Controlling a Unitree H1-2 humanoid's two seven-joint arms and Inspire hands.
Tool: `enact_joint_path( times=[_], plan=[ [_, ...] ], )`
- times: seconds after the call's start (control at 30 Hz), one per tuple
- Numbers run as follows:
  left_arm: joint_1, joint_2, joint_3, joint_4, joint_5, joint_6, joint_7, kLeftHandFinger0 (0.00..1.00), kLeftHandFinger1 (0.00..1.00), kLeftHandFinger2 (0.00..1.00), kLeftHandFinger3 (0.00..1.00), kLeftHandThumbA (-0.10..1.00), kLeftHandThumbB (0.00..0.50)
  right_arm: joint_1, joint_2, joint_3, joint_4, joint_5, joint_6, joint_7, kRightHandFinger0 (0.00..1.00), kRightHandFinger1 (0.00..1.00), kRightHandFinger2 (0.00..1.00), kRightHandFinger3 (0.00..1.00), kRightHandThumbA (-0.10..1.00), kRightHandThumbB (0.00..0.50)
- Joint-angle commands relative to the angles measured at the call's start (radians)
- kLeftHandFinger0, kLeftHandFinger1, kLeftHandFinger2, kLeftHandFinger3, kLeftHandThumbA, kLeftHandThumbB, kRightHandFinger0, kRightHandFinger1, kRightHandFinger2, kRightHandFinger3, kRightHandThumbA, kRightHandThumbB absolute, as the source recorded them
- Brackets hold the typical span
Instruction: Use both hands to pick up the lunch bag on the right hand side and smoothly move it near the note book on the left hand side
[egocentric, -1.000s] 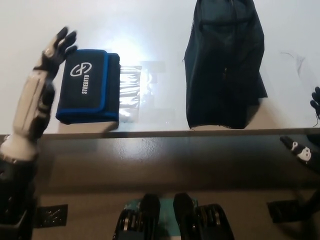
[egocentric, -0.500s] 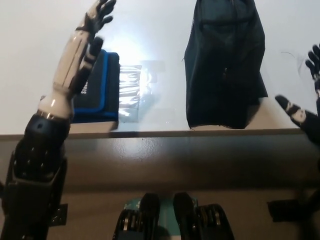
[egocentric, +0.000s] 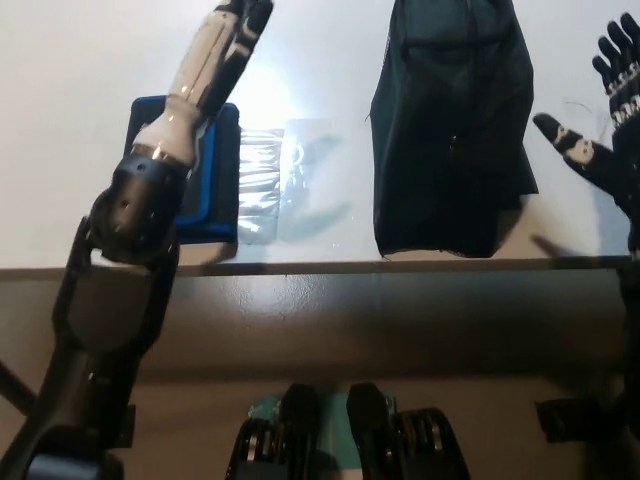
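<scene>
Both arms have moved over the worktop (egocentric: 60, 120) within the last second. The white left hand (egocentric: 240, 18), largely cropped so its state cannot be told, now reaches past the notebook (egocentric: 215, 190); the black right hand (egocentric: 605, 110), fingers spread and empty, flanks the lunch bag (egocentric: 450, 130) without touching, so the two-handed grasp is not yet made.

Head camera, steeply downward (single view)

Overhead glare washes out the white table (egocentric: 80, 60); the lower frame sits dim.
</scene>
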Motion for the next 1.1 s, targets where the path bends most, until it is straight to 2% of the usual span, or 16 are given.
enact_joint_path(
  times=[0.0, 0.1, 0.17, 0.23, 0.3, 0.33, 0.37, 0.43, 0.53, 0.63, 0.73, 0.83, 0.93, 1.03, 1.07],
  plan=[
    [-0.098, -0.014, -0.009, 0.075, 0.038, -0.041, 0.039, 1.0, 1.0, 1.0, 1.0, 1.0, 0.338, -0.081, 0.003, -0.014, 0.027, 0.028, -0.019, -0.009, 1.0, 1.0, 1.0, 1.0, 1.0, 0.163],
    [-0.13, -0.026, -0.014, 0.138, 0.031, -0.033, 0.038, 1.0, 1.0, 1.0, 1.0, 1.0, 0.359, -0.109, -0.003, -0.021, 0.077, 0.06, -0.02, 0.011, 1.0, 1.0, 1.0, 1.0, 1.0, 0.218],
    [-0.146, -0.035, -0.017, 0.176, 0.028, -0.036, 0.038, 1.0, 1.0, 1.0, 1.0, 1.0, 0.358, -0.131, -0.008, -0.028, 0.122, 0.075, -0.011, 0.016, 1.0, 1.0, 1.0, 1.0, 1.0, 0.281],
    [-0.169, -0.048, -0.015, 0.227, 0.022, -0.051, 0.04, 1.0, 1.0, 1.0, 1.0, 1.0, 0.381, -0.155, -0.009, -0.034, 0.167, 0.085, -0.021, 0.022, 1.0, 1.0, 1.0, 1.0, 1.0, 0.295],
    [-0.18, -0.053, -0.016, 0.253, 0.023, -0.058, 0.04, 1.0, 1.0, 1.0, 1.0, 1.0, 0.372, -0.166, -0.006, -0.037, 0.184, 0.088, -0.023, 0.021, 1.0, 1.0, 1.0, 1.0, 1.0, 0.296],
    [-0.193, -0.059, -0.02, 0.28, 0.025, -0.065, 0.039, 1.0, 1.0, 1.0, 1.0, 1.0, 0.363, -0.177, -0.001, -0.039, 0.2, 0.094, -0.014, 0.018, 1.0, 1.0, 1.0, 1.0, 1.0, 0.317],
    [-0.198, -0.061, -0.022, 0.29, 0.028, -0.067, 0.04, 1.0, 1.0, 1.0, 1.0, 1.0, 0.363, -0.183, 0.001, -0.04, 0.209, 0.099, -0.011, 0.019, 1.0, 1.0, 1.0, 1.0, 1.0, 0.318],
    [-0.21, -0.07, -0.023, 0.317, 0.022, -0.071, 0.035, 1.0, 1.0, 1.0, 1.0, 1.0, 0.379, -0.198, 0.01, -0.047, 0.232, 0.121, -0.006, 0.025, 1.0, 1.0, 1.0, 1.0, 1.0, 0.375],
    [-0.23, -0.085, -0.024, 0.364, 0.017, -0.085, 0.036, 1.0, 1.0, 1.0, 1.0, 1.0, 0.404, -0.208, 0.013, -0.053, 0.258, 0.162, 0.008, 0.054, 1.0, 1.0, 1.0, 1.0, 1.0, 0.402],
    [-0.249, -0.098, -0.023, 0.404, 0.015, -0.081, 0.041, 1.0, 1.0, 1.0, 1.0, 1.0, 0.422, -0.224, 0.017, -0.063, 0.295, 0.199, 0.009, 0.079, 1.0, 1.0, 1.0, 1.0, 1.0, 0.408],
    [-0.265, -0.107, -0.032, 0.446, 0.022, -0.078, 0.035, 1.0, 1.0, 1.0, 1.0, 1.0, 0.39, -0.244, 0.026, -0.077, 0.35, 0.235, 0.006, 0.101, 1.0, 1.0, 1.0, 1.0, 1.0, 0.392],
    [-0.285, -0.12, -0.031, 0.495, 0.013, -0.089, 0.032, 1.0, 1.0, 1.0, 1.0, 1.0, 0.396, -0.267, 0.03, -0.093, 0.406, 0.267, 0.001, 0.121, 1.0, 1.0, 1.0, 1.0, 1.0, 0.398],
    [-0.306, -0.141, -0.017, 0.561, -0.019, -0.108, 0.012, 1.0, 1.0, 1.0, 1.0, 1.0, 0.382, -0.292, 0.033, -0.102, 0.465, 0.295, -0.001, 0.161, 1.0, 1.0, 1.0, 1.0, 1.0, 0.39],
    [-0.321, -0.144, -0.032, 0.61, 0.011, -0.127, 0.041, 1.0, 1.0, 1.0, 1.0, 1.0, 0.399, -0.315, 0.038, -0.105, 0.511, 0.297, -0.003, 0.173, 1.0, 1.0, 1.0, 1.0, 1.0, 0.393],
    [-0.321, -0.145, -0.036, 0.615, 0.019, -0.125, 0.049, 1.0, 1.0, 1.0, 1.0, 1.0, 0.4, -0.319, 0.04, -0.105, 0.521, 0.298, -0.004, 0.18, 1.0, 1.0, 1.0, 1.0, 1.0, 0.371]
  ],
)
